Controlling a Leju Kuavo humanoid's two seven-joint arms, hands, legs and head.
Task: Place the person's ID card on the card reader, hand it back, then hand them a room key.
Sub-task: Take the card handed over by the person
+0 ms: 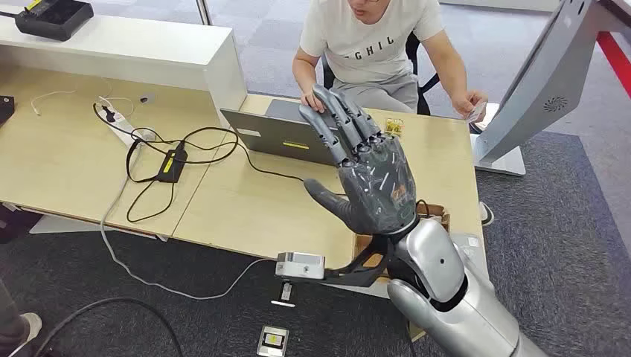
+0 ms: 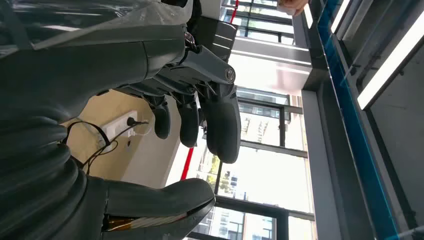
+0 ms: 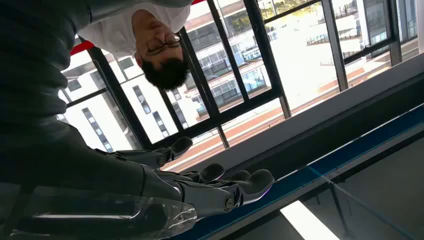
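Head view: one right hand (image 1: 368, 175) is seen raised over the right end of the desk (image 1: 245, 208), fingers extended and close together towards the person (image 1: 372, 44), thumb out to the side. Nothing is held, so the hand is released. The right wrist view confirms this: the fingers (image 3: 245, 182) are stretched out empty.

Left wrist view: the left hand (image 2: 190, 100) is seen with fingers hanging loosely curled, apart from the thumb, with nothing gripped; it is also released.

Counted:
- One person, seated at the far edge of the desk.
- One laptop (image 1: 279, 134), set at the far edge.
- One power strip (image 1: 123, 123), laid on the left half of the desk with black cables.

A small pale card (image 1: 475, 113), apparently the ID card, is held in the person's hand (image 1: 467, 103) past the far right corner of the desk, well apart from both robot hands.
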